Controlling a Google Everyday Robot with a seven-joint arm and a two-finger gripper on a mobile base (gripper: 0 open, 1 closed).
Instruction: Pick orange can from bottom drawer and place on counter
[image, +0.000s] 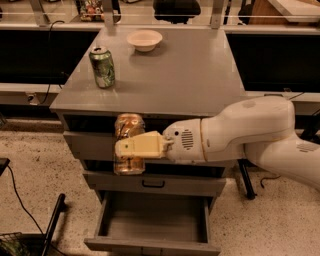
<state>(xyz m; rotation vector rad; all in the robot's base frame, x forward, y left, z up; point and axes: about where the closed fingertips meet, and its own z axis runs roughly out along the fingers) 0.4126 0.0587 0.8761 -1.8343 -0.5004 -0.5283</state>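
Observation:
My gripper is shut on the orange can, holding it upright in front of the upper drawers, just below the counter's front edge. The can's top rises to about the counter's lip. One cream finger crosses the can's middle. The bottom drawer is pulled open below, its grey inside bare. The counter is the flat grey cabinet top behind the can.
A green can stands on the counter's left side. A white bowl sits at its back. A middle drawer with a black handle is shut. My white arm reaches in from the right. A black cable lies on the floor at left.

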